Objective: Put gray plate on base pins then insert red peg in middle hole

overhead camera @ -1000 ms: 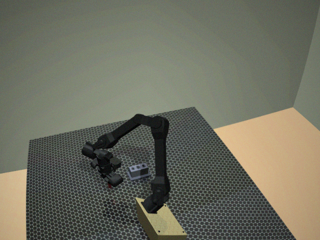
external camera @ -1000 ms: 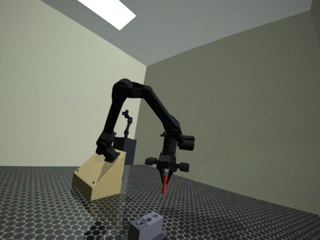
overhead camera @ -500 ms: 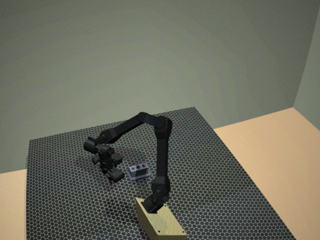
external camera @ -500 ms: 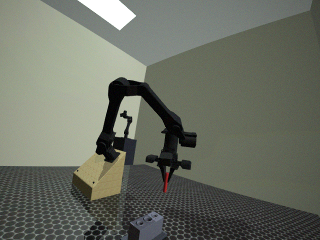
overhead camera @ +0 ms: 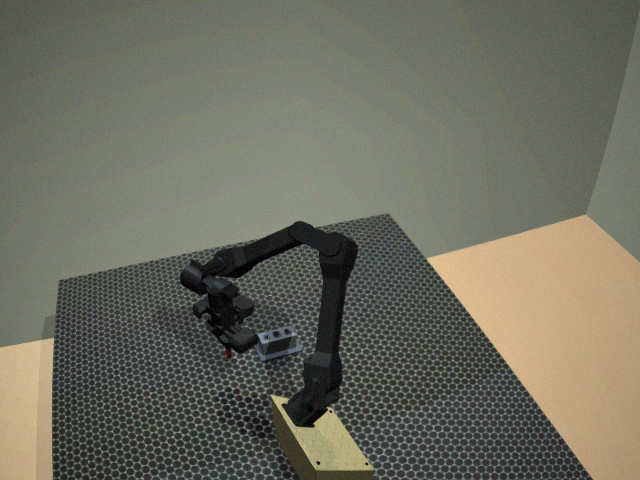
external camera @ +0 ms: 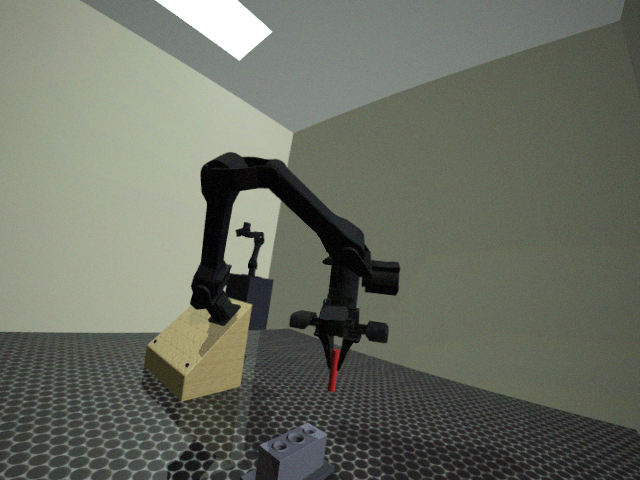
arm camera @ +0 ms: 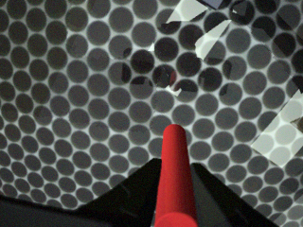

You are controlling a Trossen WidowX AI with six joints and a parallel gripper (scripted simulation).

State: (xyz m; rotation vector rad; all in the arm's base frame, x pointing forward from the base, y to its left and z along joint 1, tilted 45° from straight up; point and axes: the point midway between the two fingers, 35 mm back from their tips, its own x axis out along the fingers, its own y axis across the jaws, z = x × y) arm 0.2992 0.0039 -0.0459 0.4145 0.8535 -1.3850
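My gripper (overhead camera: 226, 345) (external camera: 334, 367) (arm camera: 174, 169) points down and is shut on the red peg (overhead camera: 228, 352) (external camera: 332, 382) (arm camera: 175, 194). The peg hangs nearly upright, slightly tilted, its lower end above the table and clear of the plate. The gray plate (overhead camera: 278, 343) (external camera: 293, 458), a thick block with three holes on top, sits on the base (overhead camera: 265, 357) (external camera: 325, 472) and looks flat. Its middle hole (overhead camera: 276, 334) (external camera: 295, 438) shows no peg. In the top view the peg is left of the plate. Whether the pins fill the outer holes is hard to tell.
The arm stands on a sloped wooden mount (overhead camera: 336, 444) (external camera: 217, 369) on the honeycomb-patterned table (overhead camera: 129, 413) (external camera: 465, 439). A dark pedestal (external camera: 262, 304) with a small arm on it stands in the background in the exterior view. Bright patches and shadows lie on the table in the wrist view.
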